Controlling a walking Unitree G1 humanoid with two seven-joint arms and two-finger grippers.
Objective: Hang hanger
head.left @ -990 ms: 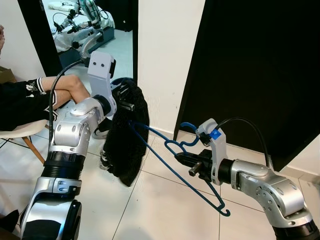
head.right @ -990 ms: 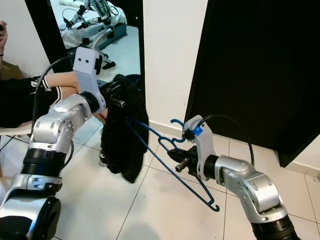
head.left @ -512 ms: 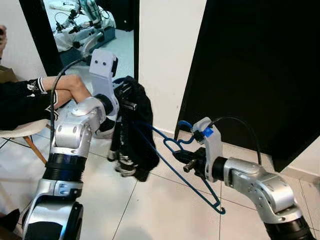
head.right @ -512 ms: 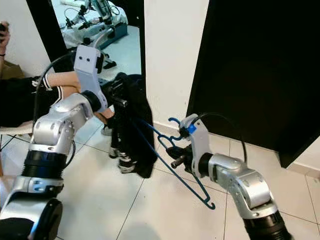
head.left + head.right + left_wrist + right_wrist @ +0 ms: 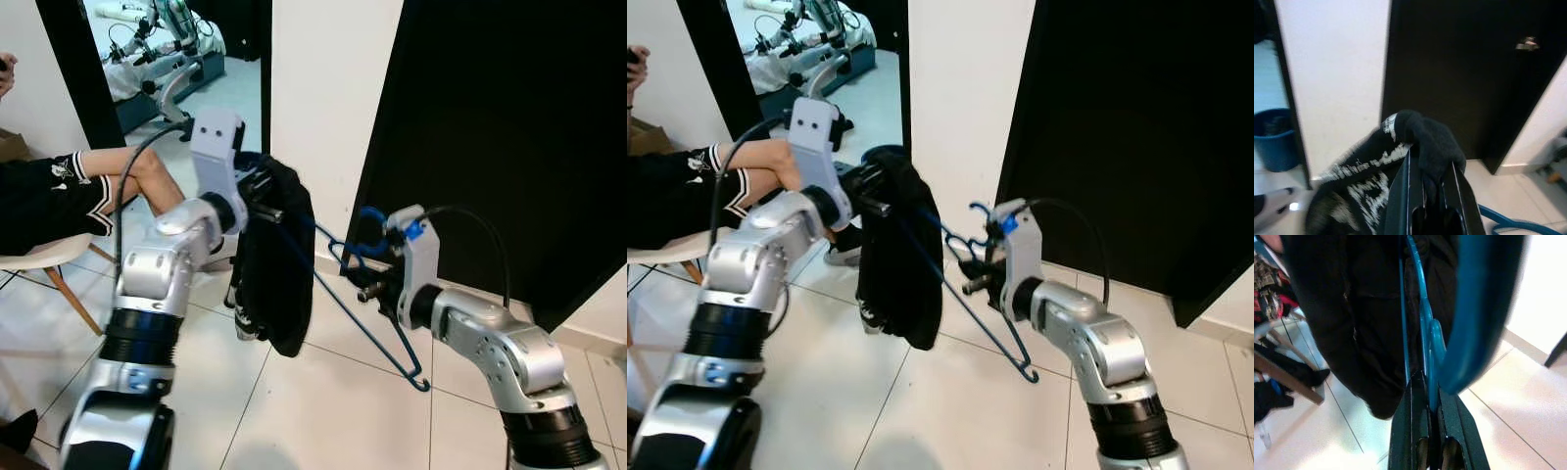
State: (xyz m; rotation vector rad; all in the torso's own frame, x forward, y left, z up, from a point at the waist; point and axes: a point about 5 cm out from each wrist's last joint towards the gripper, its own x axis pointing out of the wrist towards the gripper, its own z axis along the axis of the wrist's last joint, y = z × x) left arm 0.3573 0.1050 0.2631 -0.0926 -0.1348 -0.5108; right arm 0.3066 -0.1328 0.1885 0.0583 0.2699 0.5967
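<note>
A black garment (image 5: 279,264) with white lettering hangs from my left gripper (image 5: 263,194), raised at chest height; in the left wrist view the fingers (image 5: 1406,196) are shut on a fold of its cloth (image 5: 1432,142). A blue wire hanger (image 5: 377,323) slants from the garment down to the right, its hook (image 5: 369,219) pointing up near the wall. My right gripper (image 5: 378,286) is shut on the hanger's neck just below the hook; in the right wrist view the blue wire (image 5: 1422,328) runs out between the two fingers (image 5: 1409,431) into the garment (image 5: 1352,308).
A person (image 5: 69,191) sits on a white chair (image 5: 44,257) at the left. A white wall strip (image 5: 328,98) stands behind the hanger, a black door (image 5: 509,127) to its right, a doorway with equipment (image 5: 157,49) to its left. Tiled floor (image 5: 323,411) lies below.
Both arms have moved closer together. The garment now hangs nearer the wall. The hanger has moved with my right gripper and tilts steeper.
</note>
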